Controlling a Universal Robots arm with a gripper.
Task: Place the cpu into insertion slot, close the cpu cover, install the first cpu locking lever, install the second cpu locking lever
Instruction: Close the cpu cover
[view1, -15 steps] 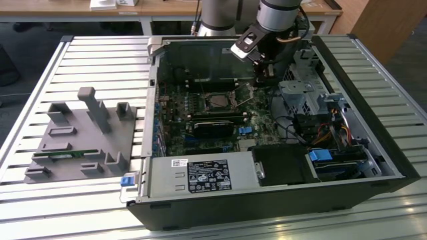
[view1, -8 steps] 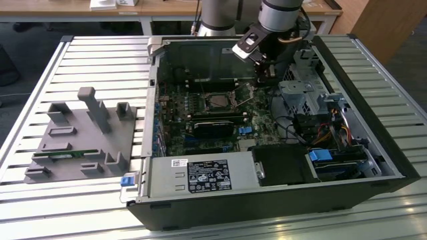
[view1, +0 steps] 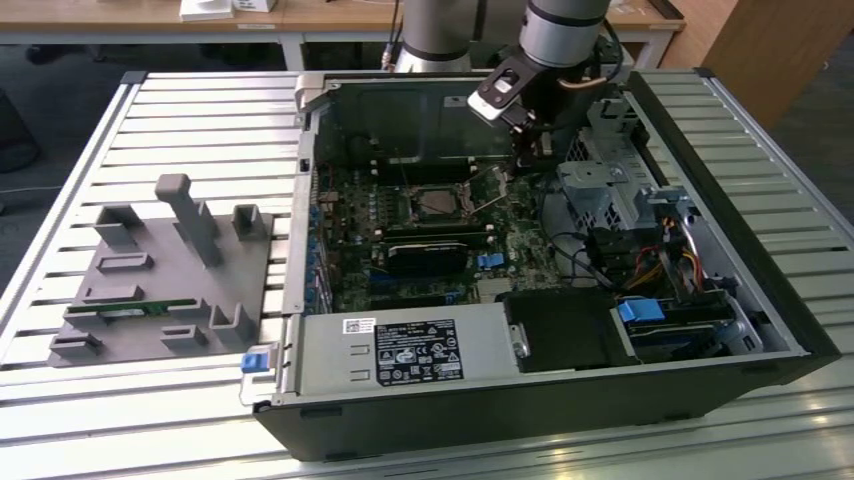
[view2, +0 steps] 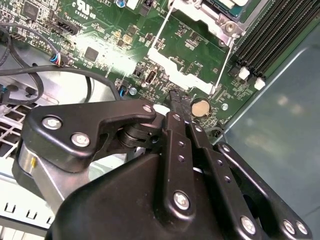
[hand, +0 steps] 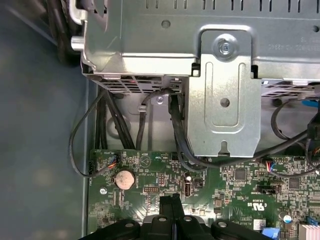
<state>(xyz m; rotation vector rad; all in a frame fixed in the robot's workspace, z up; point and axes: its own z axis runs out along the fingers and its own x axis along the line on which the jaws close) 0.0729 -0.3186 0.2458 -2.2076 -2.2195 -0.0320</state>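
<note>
The gripper (view2: 180, 102) was finished in matt black, studded with shiny metal screws (view2: 181, 200). The circuit board (view2: 190, 55) was coated glossy green; the drive cage (hand: 225, 100) was formed of dull bare sheet metal.

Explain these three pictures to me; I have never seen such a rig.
A robot arm reaches into an open computer case lying on a slatted table. The exterior view looks on from off the arm; both wrist views ride on it, looking along the black gripper. Its fingers are shut with nothing between them, close over the green circuit board near a round coin battery. The insertion slot sits mid-board. A grey holder block lies at the exterior view's left.
</note>
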